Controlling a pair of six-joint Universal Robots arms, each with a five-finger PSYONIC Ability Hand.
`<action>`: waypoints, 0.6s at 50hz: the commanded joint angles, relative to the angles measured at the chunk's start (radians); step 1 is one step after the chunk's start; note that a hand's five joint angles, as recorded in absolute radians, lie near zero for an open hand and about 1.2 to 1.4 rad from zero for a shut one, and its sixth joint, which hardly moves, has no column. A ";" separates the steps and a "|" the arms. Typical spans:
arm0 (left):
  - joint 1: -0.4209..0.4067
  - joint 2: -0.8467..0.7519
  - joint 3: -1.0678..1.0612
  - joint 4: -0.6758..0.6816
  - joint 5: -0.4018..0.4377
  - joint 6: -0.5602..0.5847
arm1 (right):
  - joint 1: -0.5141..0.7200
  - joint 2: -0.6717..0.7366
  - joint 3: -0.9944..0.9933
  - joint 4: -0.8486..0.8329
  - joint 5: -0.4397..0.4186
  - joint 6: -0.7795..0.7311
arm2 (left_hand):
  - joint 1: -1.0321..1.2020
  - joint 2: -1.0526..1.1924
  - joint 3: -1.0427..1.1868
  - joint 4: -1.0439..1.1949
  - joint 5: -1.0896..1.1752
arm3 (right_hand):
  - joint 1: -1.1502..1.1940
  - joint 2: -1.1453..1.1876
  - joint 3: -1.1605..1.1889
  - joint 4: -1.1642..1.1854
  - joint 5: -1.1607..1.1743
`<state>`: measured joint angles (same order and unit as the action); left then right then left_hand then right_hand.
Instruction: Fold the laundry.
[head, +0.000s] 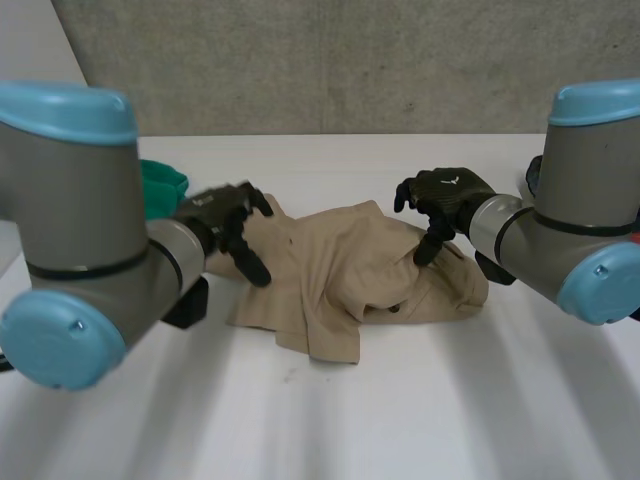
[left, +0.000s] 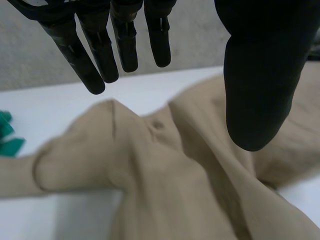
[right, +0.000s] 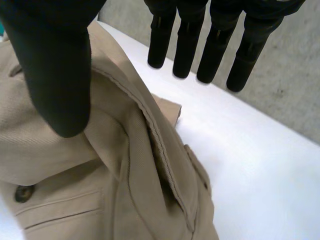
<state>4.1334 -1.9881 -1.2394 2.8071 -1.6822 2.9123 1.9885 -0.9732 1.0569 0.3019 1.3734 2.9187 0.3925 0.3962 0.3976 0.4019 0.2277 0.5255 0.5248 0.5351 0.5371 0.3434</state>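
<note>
At the middle of the white table (head: 330, 420) I find the beige garment (head: 350, 275) lying crumpled, a stout weave with a button (right: 23, 193) and a stitched band (right: 159, 144). The left hand (head: 218, 215) hangs over its left edge, fingers straight, holding nothing. The right hand (head: 450, 195) is likewise over its right end. I judge the cloth soft, light and not slippery, best pinched at the stitched band or a hem corner.
</note>
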 joint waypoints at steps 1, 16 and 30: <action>-0.114 -0.041 -0.041 0.017 -0.094 -0.016 | -0.054 -0.061 -0.035 0.137 0.021 0.016 | 0.009 0.005 0.004 0.000 -0.001 | -0.351 -0.350 -0.361 -0.363 -0.343; -0.283 -0.300 0.153 0.017 -0.320 0.005 | -0.166 -0.092 0.107 0.214 -0.007 -0.067 | -0.218 -0.222 -0.223 -0.227 -0.228 | -0.351 -0.350 -0.361 -0.363 -0.343; -0.338 -0.521 0.423 0.005 -0.442 0.126 | -0.139 0.034 0.193 -0.084 0.003 0.083 | 0.308 0.304 0.303 0.299 0.298 | 0.871 0.871 0.861 0.859 0.878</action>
<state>3.8033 -2.4430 -0.9099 2.8222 -2.0876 2.9771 1.8406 -0.9532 1.2269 0.3054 1.3686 2.9368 0.2242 0.2163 0.2188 0.2119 0.0568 0.9820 1.0113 0.9966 0.9958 0.8170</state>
